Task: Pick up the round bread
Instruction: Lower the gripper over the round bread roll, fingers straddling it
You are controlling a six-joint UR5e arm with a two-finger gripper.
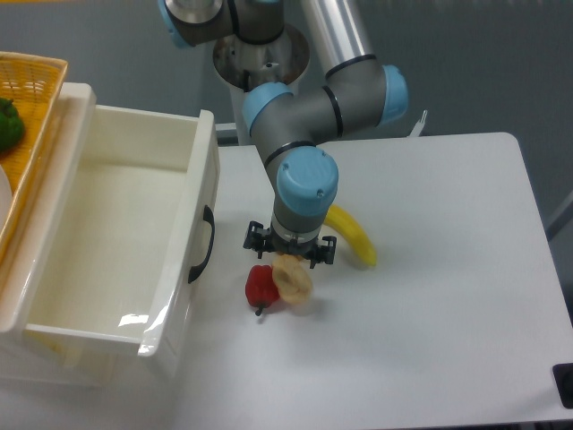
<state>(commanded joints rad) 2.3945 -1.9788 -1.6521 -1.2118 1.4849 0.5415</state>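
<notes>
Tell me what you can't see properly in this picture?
- Orange-yellow pepper: hidden behind the arm in the camera view.
- Round bread: its top edge sits under the gripper.
- Banana: one end is behind the arm.
- Green thing in the basket: cut off by the left edge.

Pale beige round bread (293,279): smooth, matt. Small red pepper (260,286): glossy. White plastic bin (170,296): glossy, smooth. Woven orange basket (36,85). White worktop (448,296): smooth, matt.
</notes>
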